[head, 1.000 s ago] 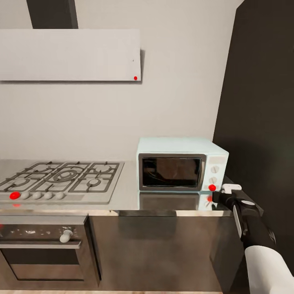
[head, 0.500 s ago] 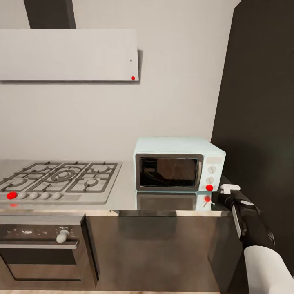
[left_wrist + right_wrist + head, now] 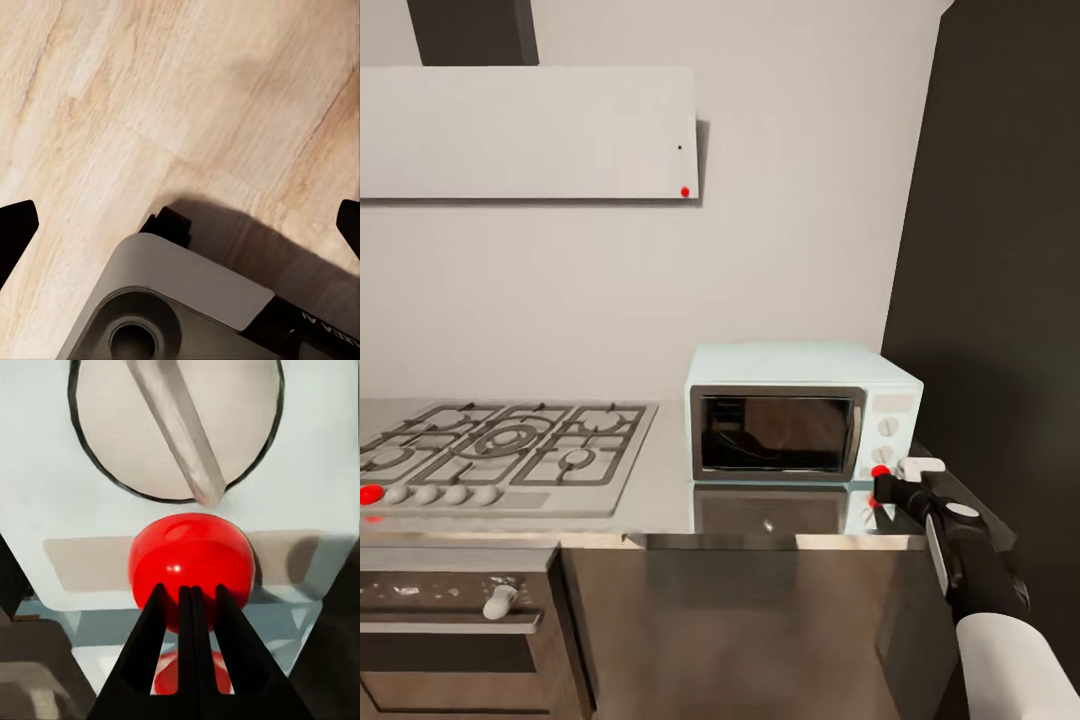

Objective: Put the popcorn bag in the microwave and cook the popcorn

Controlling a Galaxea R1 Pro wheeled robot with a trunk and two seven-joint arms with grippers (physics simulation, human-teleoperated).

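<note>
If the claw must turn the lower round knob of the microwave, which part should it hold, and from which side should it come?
Grip the raised straight ridge that crosses the lower knob, one finger on each long flank. Come straight at the microwave's front panel, because the knob face is flat and round, so only the ridge gives purchase. The right claw is shut just below, at the red button.

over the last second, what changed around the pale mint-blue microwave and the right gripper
The whole head view shifted, so the camera moved. The right gripper, fingers together, closed in on the red button at the foot of the pale mint-blue microwave control panel, its tips now at the button. The door stays shut; the steel gas hob is unchanged.
</note>
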